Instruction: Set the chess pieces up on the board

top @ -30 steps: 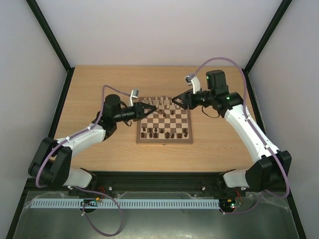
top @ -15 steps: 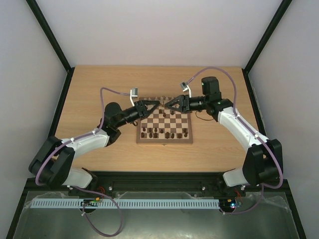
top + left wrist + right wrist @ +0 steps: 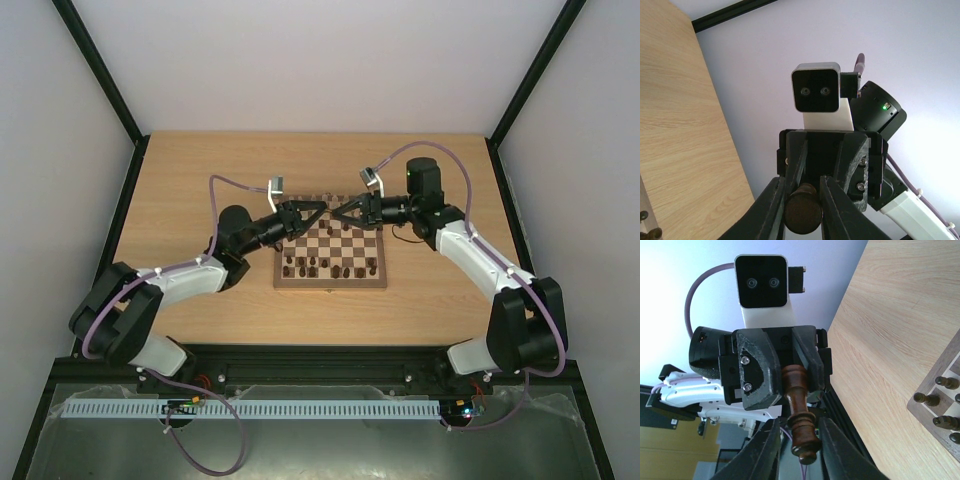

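Pale wooden table (image 3: 200,170), top view: a small square wooden chessboard with brown and cream squares and a brown rim (image 3: 330,286) lies at its middle. A row of dark brown pieces (image 3: 325,266) stands along the chessboard's near side, and the far rows are partly hidden. The left gripper (image 3: 315,208) and right gripper (image 3: 342,209) meet tip to tip above the far edge, equally near the thing passed between them, which is too small to make out here. Left wrist view: the left gripper's fingers (image 3: 777,210) are clenched on the rounded end of a dark brown turned wooden chess piece (image 3: 802,216), seen end-on, its long axis pointing straight at the right gripper opposite. Right wrist view: the chess piece (image 3: 799,410) lies along the line joining the two grippers, base lodged in the left gripper, knobbed head toward the right gripper. The right gripper's fingers (image 3: 771,445) flank that head on both sides; whether they already press it cannot be told. Judged step: a hand-over from left to right, calling for the right jaws to bite before the left jaws release, or the chess piece may drop and topple standing pieces.
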### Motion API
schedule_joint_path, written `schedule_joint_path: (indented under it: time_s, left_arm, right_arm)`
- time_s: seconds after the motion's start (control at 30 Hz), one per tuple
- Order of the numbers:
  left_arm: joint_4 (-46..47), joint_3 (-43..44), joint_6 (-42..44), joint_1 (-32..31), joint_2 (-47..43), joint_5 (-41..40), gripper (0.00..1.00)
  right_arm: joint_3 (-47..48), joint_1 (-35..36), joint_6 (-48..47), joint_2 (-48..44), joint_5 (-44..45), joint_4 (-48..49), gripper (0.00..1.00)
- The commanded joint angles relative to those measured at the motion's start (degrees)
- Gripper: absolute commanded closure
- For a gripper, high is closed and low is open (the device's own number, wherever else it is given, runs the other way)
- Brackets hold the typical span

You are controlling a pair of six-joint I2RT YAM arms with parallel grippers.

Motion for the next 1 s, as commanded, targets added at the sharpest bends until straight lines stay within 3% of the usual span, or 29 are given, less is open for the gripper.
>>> schedule_joint_path:
  time_s: [0.0,0.13,0.27,0.37,0.5,0.63,0.77,0.97]
  left_arm:
    - [5.9,1.6,-0.4,-0.4,1.4,-0.5,0.85]
    - [5.0,1.4,-0.2,-0.4,1.7,0.0,0.82]
    - [-2.7,2.5,3.4,0.3,0.5,2.0,0.63]
    - [-15.0,3.6,10.4,2.2,-2.9,2.8,0.56]
    - [-39.0,7.6,24.9,6.6,-8.5,-0.6,0.5]
    - [-56.8,11.5,37.6,11.9,-11.3,-4.3,0.47]
    - [-63.0,11.6,44.3,15.6,-12.0,-7.4,0.46]
    - [-62.9,8.1,47.7,20.4,-13.1,-9.1,0.46]
  right_arm:
    - [-0.8,0.1,0.8,-1.2,-2.1,2.2,0.82]
    - [1.6,0.0,-6.6,-1.2,0.6,-4.2,0.88]
    - [7.5,0.0,-19.6,-0.5,7.5,-17.8,0.93]
    - [11.5,0.0,-28.5,-0.1,12.6,-26.7,0.93]
    - [16.0,0.4,-39.0,1.0,19.2,-38.5,0.93]
    - [21.5,2.5,-48.9,3.4,27.6,-48.2,0.92]
    - [25.7,7.3,-57.4,5.3,36.9,-55.1,0.92]
    - [32.1,15.2,-64.0,9.3,48.7,-61.3,0.91]
